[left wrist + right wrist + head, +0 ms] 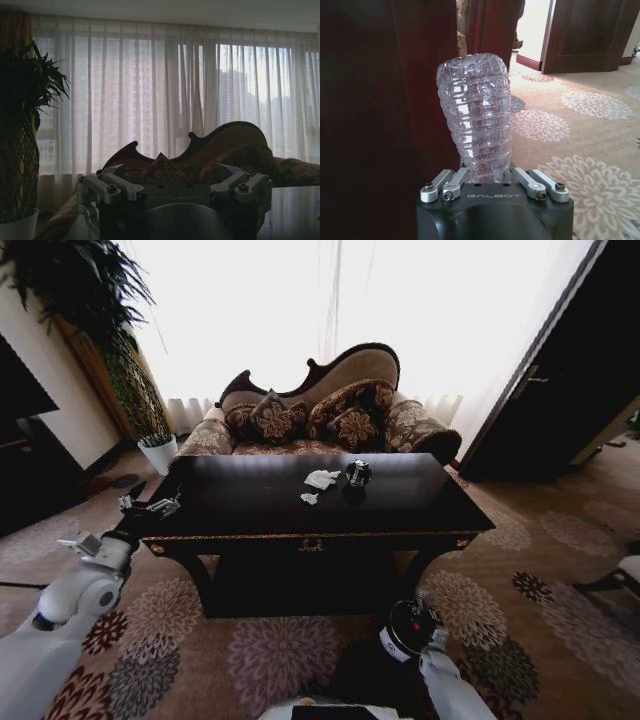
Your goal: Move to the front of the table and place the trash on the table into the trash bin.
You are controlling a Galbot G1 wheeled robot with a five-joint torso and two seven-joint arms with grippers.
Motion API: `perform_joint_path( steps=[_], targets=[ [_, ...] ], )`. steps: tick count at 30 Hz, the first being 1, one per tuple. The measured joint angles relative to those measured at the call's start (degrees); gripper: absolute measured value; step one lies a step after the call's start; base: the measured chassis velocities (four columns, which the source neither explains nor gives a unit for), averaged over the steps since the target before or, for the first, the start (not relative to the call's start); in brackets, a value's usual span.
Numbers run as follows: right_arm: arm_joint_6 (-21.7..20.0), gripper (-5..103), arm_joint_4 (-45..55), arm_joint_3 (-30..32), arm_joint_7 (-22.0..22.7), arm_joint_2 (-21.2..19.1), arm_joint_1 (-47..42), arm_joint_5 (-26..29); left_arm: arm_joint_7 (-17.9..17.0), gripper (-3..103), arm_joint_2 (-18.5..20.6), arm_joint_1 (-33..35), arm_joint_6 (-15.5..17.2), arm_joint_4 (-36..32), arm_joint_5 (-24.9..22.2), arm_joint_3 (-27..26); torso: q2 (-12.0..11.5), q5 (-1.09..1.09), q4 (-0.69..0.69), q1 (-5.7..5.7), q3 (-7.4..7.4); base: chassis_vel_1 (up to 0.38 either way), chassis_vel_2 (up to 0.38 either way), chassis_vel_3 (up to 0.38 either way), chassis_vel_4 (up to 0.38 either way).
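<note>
Left gripper (150,506) hovers at the near left corner of the table (250,510), level with the glossy top; whether its fingers are spread I cannot tell from where I stand. Beyond that corner a white plant pot (158,452) sits on the floor under a tall leafy plant (90,300). On the dark tabletop, a little right of centre and toward the sofa (320,410), lies the trash: two white paper wads (320,480), the smaller one nearer the front edge, and a small dark shiny lump (357,474) just beside them. Farther right and low down, in front of the table's right leg, the right gripper (490,176) is pinched on the neck end of a crumpled clear plastic bottle (477,115) (base up in the wrist camera, above the flowered carpet (580,120)).
</note>
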Motion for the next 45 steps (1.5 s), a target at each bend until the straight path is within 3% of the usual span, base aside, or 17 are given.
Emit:
perform_joint_path(
  steps=[12,16,18,20,24,26,32,37,40,45],
  targets=[
    [0.63,21,-6.99,3.62,-2.32,-0.91,3.46,-1.92,-0.01,100,0.00,-0.01,0.00,0.00,0.00,0.01,0.00,0.00,0.00,0.00,0.00,0.000,0.000,0.000,0.000],
    [0.65,32,-7.27,4.00,-2.34,-0.82,3.55,-2.06,-0.01,100,0.01,-0.01,0.00,0.00,0.00,0.01,0.00,0.00,0.00,0.00,0.00,0.000,0.000,0.000,0.000],
    [0.65,48,-7.51,4.26,-2.32,-0.71,3.39,-2.09,-0.01,100,0.00,-0.01,0.00,0.00,0.00,0.01,0.00,0.00,0.00,0.00,0.00,0.000,0.000,0.000,0.000],
    [0.65,48,-7.52,4.28,-2.32,-0.69,3.32,-2.13,-0.01,100,0.01,-0.01,0.01,0.00,0.00,0.01,0.00,0.00,0.00,0.00,0.00,0.000,0.000,0.000,0.000],
    [0.76,70,-7.19,4.85,-2.37,-0.35,2.62,-3.01,-0.01,100,0.00,-0.01,0.00,0.00,0.00,0.01,0.00,0.00,-0.01,0.00,0.00,0.000,0.000,0.000,0.000],
    [0.77,70,-7.12,4.90,-2.37,-0.34,2.59,-3.05,-0.01,100,0.01,-0.01,0.01,0.00,0.00,0.01,0.00,0.00,0.00,0.00,0.00,0.000,0.000,0.000,0.000],
    [0.80,95,-5.94,5.16,-2.29,-0.34,2.01,-2.85,-0.01,100,0.01,-0.01,0.00,0.00,0.00,0.01,0.00,0.00,0.00,0.00,0.00,0.000,0.000,0.000,0.000],
    [0.62,100,-3.15,5.03,-1.99,-0.33,0.25,-1.55,-0.01,100,0.01,-0.01,0.00,0.00,0.00,0.01,0.00,0.00,0.00,0.00,0.00,0.000,0.000,0.000,0.000],
    [-1.26,100,3.55,4.26,-2.05,-0.16,-4.31,3.25,-0.01,100,0.01,-0.01,0.00,0.00,-0.01,0.01,0.00,0.00,-0.01,0.00,0.00,0.000,0.000,0.000,0.000],
    [-1.97,100,10.32,4.19,-2.44,0.47,-9.50,5.24,-0.01,100,0.01,-0.01,0.01,-0.01,-0.01,0.01,0.00,0.00,-0.01,-0.01,-0.01,0.000,0.000,0.000,0.000]
  ],
)
